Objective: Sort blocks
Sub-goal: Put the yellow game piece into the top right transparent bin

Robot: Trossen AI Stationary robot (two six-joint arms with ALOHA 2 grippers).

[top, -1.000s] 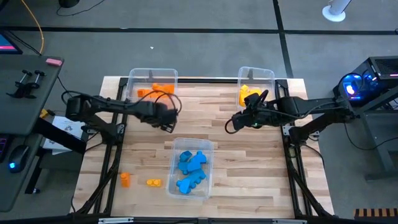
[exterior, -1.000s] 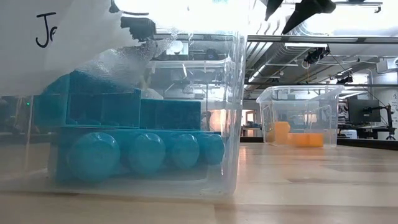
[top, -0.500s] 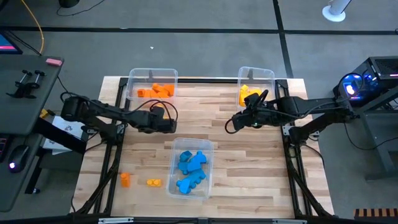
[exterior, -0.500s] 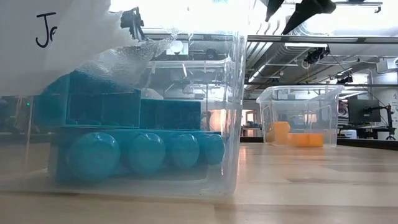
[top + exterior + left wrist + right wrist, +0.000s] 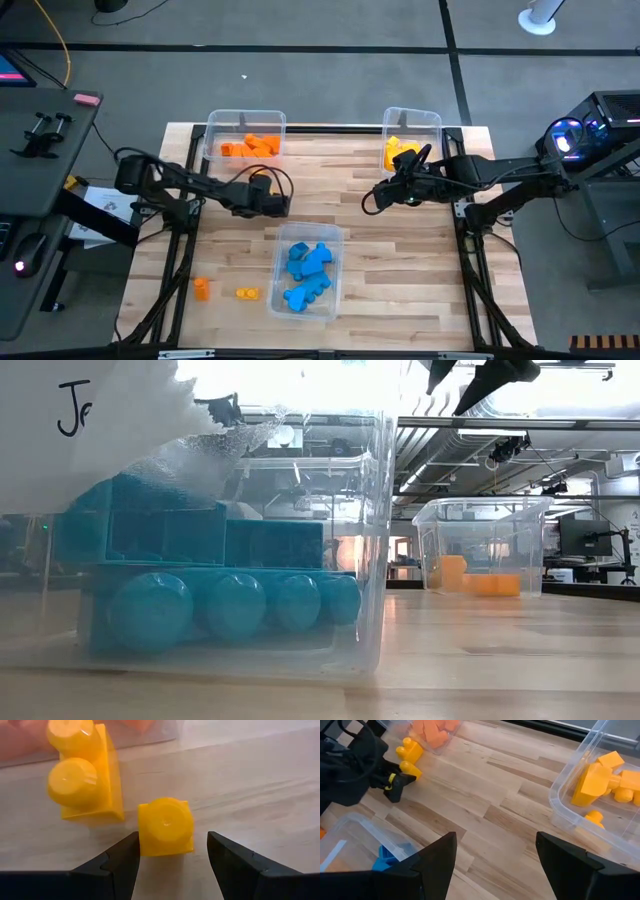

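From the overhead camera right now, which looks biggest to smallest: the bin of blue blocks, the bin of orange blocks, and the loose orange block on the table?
1. Bin with blue blocks, clearly the largest.
2. Bin with orange blocks, smaller; only part of it lies over the table.
3. Loose orange block, far smaller than either bin.

- Tabletop (image 5: 350,200): pale wood planks.
- Three clear bins: orange-block bin (image 5: 246,135) at far-left edge, yellow-block bin (image 5: 410,135) at far-right edge, blue-block bin (image 5: 308,268) near front-centre.
- Loose blocks: orange (image 5: 201,289) and yellow (image 5: 246,293) by front-left corner; two yellow (image 5: 165,826) beside the orange-block bin.
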